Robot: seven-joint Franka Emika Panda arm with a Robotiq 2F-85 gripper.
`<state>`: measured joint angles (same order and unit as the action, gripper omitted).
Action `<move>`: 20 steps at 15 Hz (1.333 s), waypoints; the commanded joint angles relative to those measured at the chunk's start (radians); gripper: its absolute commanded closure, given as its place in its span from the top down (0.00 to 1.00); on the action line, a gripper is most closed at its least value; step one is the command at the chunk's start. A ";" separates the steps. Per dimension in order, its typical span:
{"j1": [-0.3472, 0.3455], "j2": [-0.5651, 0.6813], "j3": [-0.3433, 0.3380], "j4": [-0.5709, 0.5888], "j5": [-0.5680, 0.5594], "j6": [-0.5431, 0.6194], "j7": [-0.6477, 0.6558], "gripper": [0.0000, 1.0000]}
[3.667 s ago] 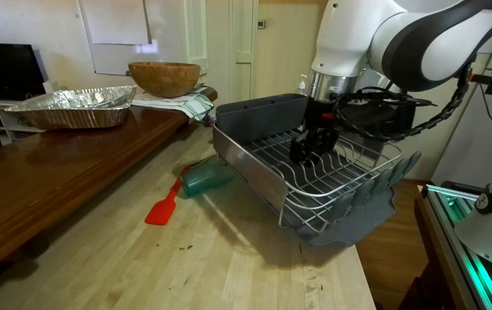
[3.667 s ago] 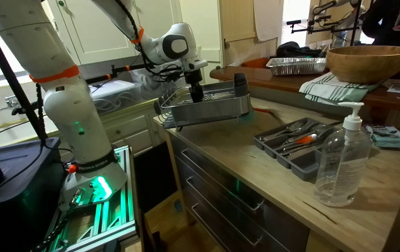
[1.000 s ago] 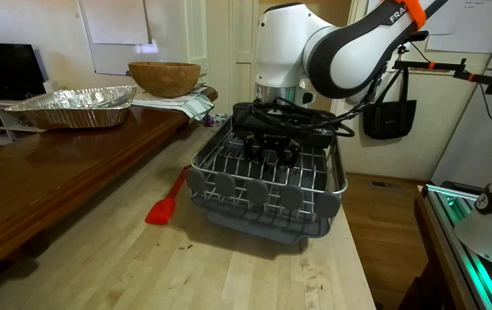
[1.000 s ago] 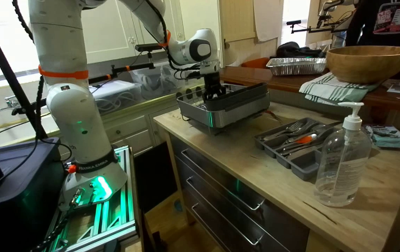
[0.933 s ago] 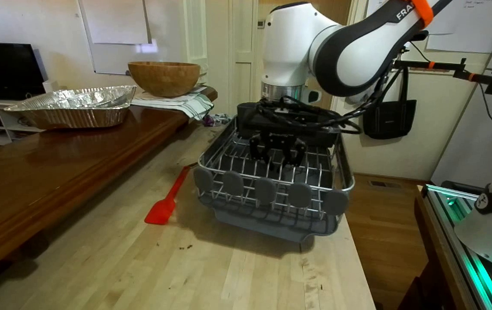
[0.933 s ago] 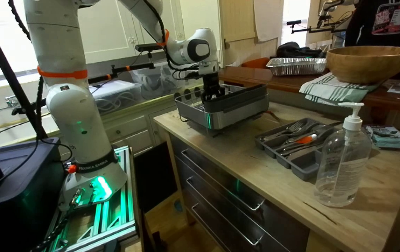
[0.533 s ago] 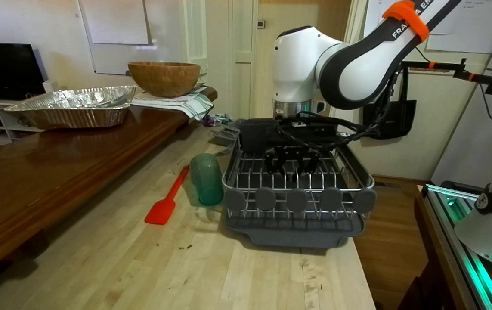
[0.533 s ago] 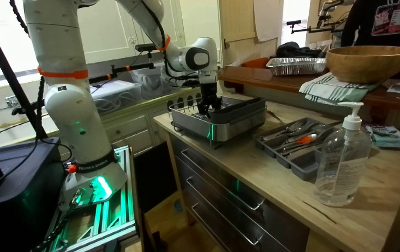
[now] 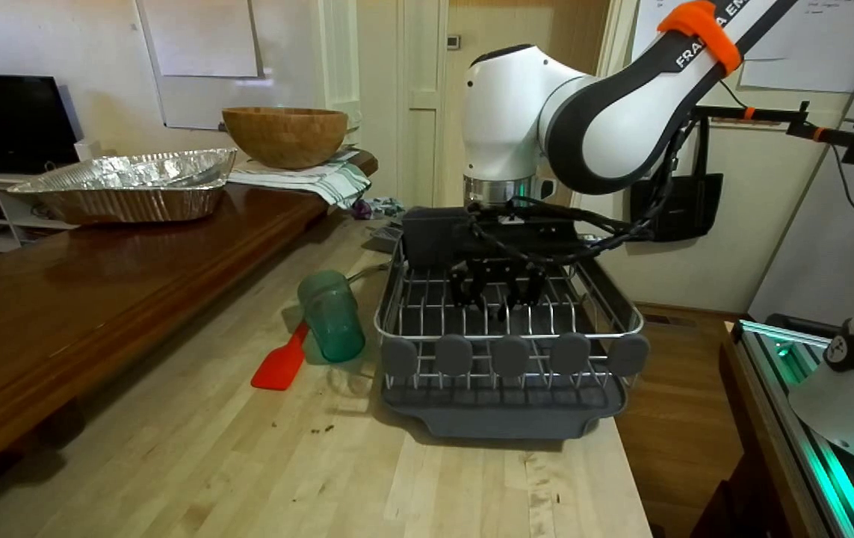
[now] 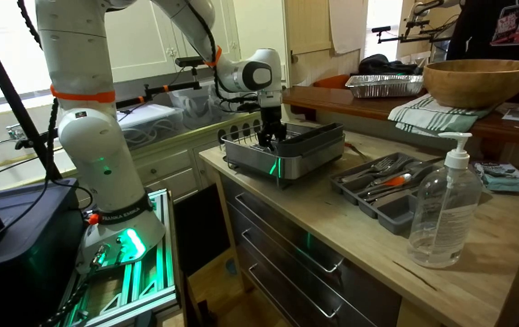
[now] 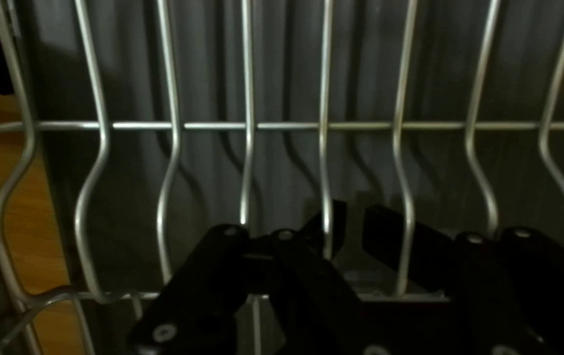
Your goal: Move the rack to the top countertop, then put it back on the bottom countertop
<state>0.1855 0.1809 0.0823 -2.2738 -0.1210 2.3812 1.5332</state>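
Exterior view, ctr: silver-wire dish rack (image 9: 509, 356) w/ dark-grey tray base is at or just above the bottom light-tan butcher-block countertop (image 9: 307, 471); foot contact can't be confirmed. Wrist view, lower ctr: black two-finger gripper (image 11: 355, 222) clamped on the wire floor, tips below the wires, prob. so these bear the lift. Approx. mid-rack hold prob. aids balance; exact wire pinched: not visible.

On or just over the lower table (image 9: 367, 486), the rack (image 9: 510, 356), hand (image 11: 355, 224) inside. In an exterior view, just left, a cup (image 9: 332, 317) before part of a spatula (image 9: 281, 365); farther left, on the upper table (image 9: 98, 299), a pan (image 9: 139, 205) and, behind, a bowl (image 9: 285, 140) on a towel (image 9: 344, 187). Between rack and bottle (image 10: 443, 222), a cutlery tray (image 10: 395, 221).
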 commanded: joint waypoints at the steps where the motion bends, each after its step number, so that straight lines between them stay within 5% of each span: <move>1: 0.006 0.031 -0.001 0.024 0.007 0.045 0.012 0.05; 7: 0.015 0.073 0.000 0.058 0.016 0.101 -0.009 0.05; 8: 0.018 0.075 0.000 0.062 0.014 0.096 -0.009 0.43; 12: 0.020 0.051 0.012 0.058 0.037 0.050 -0.063 0.66; 13: 0.019 0.053 -0.007 0.042 0.011 0.076 -0.035 0.48; 15: 0.021 0.049 -0.002 0.043 0.016 0.058 -0.043 0.60; 19: 0.021 0.044 0.002 0.045 0.018 0.053 -0.046 0.60; 20: 0.019 0.042 0.004 0.044 0.019 0.058 -0.060 0.85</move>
<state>0.1986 0.2251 0.0931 -2.2293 -0.1071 2.4353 1.4900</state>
